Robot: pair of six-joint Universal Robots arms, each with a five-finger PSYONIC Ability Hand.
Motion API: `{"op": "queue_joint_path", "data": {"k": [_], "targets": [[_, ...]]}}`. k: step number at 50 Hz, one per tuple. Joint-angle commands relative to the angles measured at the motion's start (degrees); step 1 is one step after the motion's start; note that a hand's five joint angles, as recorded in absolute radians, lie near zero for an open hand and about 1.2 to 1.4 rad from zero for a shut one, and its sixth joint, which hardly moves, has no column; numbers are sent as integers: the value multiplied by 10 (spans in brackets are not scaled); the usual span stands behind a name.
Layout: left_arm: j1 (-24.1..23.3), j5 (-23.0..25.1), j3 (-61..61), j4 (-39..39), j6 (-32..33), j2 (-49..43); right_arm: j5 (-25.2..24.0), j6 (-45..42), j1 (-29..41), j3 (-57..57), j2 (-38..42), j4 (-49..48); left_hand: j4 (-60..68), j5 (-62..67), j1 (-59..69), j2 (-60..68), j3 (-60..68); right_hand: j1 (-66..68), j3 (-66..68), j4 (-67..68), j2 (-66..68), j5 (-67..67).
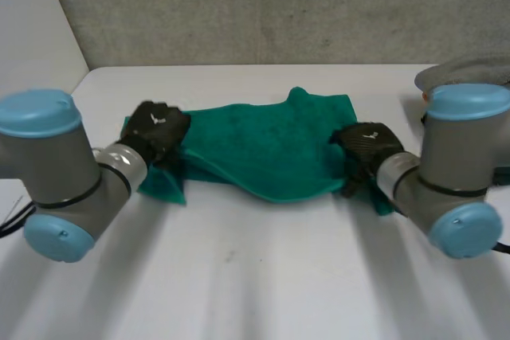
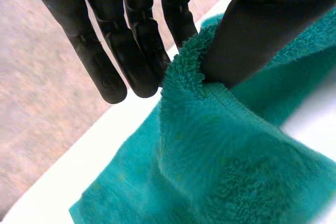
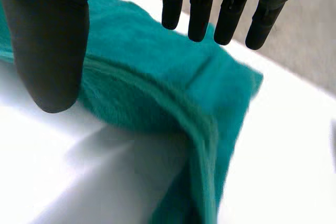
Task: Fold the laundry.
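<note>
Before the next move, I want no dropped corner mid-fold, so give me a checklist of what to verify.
1. Left hand pinching the towel at its left end: ok.
2. Right hand holding the towel's right end: not ok, hand open.
3. Towel lying smooth: not ok, rumpled along its far edge.
4. Room on the table in front for the fold: ok.
5. Grey object at the far right apart from the towel: ok.
</note>
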Motion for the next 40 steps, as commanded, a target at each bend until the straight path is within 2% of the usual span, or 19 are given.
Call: {"op": "queue_joint_path", "data": {"k": [1,5,12,16,17,19,22,24,27,31,32,35,40], "targets": [[4,1,-1,-2,-23,37,-33,42,-60,47,-18,26,115,135,144,117,121,70,71,76,67,80],[8,1,1,-2,-24,41,-54,26,-85,76,-25,17,115,135,144,117,121,71,73,78,69,82],[9,0,4,-2,-25,41,-55,-13,-88,93,-11,-37,115,135,144,117,121,113,115,120,111,124],[11,0,5,-3,-31,44,-52,-42,-86,84,17,-56,115,135,144,117,121,239,241,246,237,250],[13,0,5,-4,-37,47,-51,-56,-87,78,23,-59,115,135,144,117,121,368,369,374,366,378],[14,1,4,-5,-45,52,-54,-68,-88,72,25,-60,115,135,144,117,121,493,495,500,491,504],[19,1,2,-8,-63,69,-50,-82,-88,57,28,-56,115,135,144,117,121,519,520,525,516,529],[23,1,2,-11,-70,75,-50,-83,-90,60,21,-55,115,135,144,117,121,588,590,595,586,599],[32,2,2,-19,-75,88,-52,-84,-92,63,19,-55,115,135,144,117,121,589,591,596,587,599],[35,4,2,-59,-75,122,-53,-101,-94,66,-22,-34,115,135,144,117,121,589,591,596,587,599],[39,6,4,-83,-74,141,-53,-122,-96,66,-63,-8,115,135,144,117,121,589,591,596,587,599],[49,14,4,-115,-72,175,-54,-164,-97,58,-119,42,115,135,144,117,121,589,591,596,587,599],[96,62,18,-177,-69,232,-60,-232,-121,24,-216,120,115,135,144,117,121,589,591,596,587,599]]}}
